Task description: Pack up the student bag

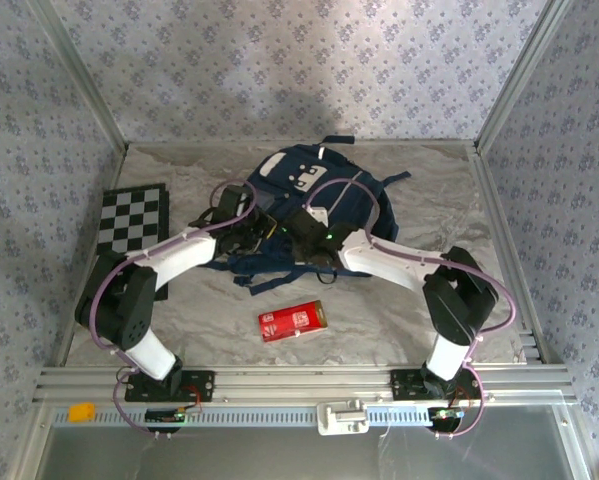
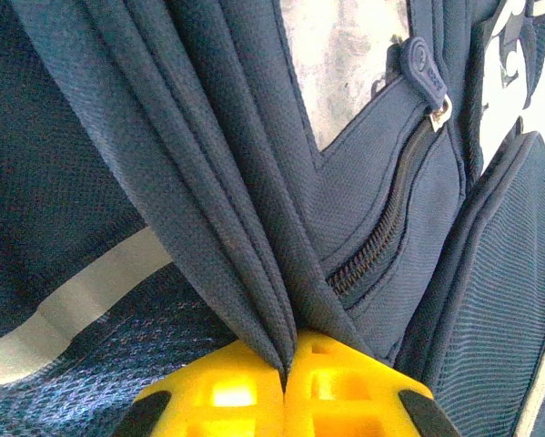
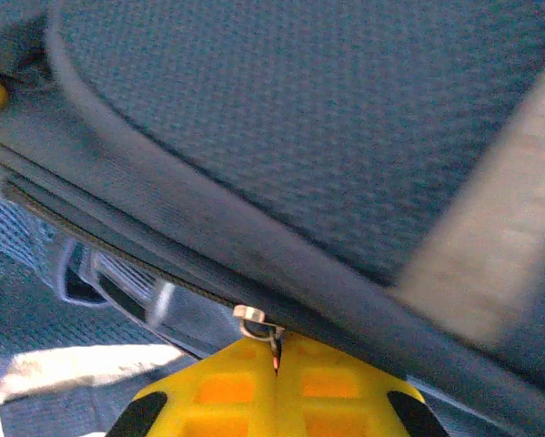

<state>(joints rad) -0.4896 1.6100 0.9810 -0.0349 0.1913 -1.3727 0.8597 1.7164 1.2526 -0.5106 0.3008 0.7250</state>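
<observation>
From above, the student bag (image 1: 309,185) lies at the middle back of the surface (image 1: 399,310). The left arm (image 1: 179,250) and right arm (image 1: 389,258) both reach its near edge. A red carton (image 1: 292,321) lies nearer the front, and a checkerboard (image 1: 131,222) lies at the left.

At the left wrist, the left fingers (image 2: 277,382) pinch a gathered fold of the bag's navy fabric, beside a closed zipper (image 2: 381,228).

At the right wrist, the right fingers (image 3: 267,364) press together on a small metal zip pull (image 3: 257,319) at the bag's seam.
</observation>
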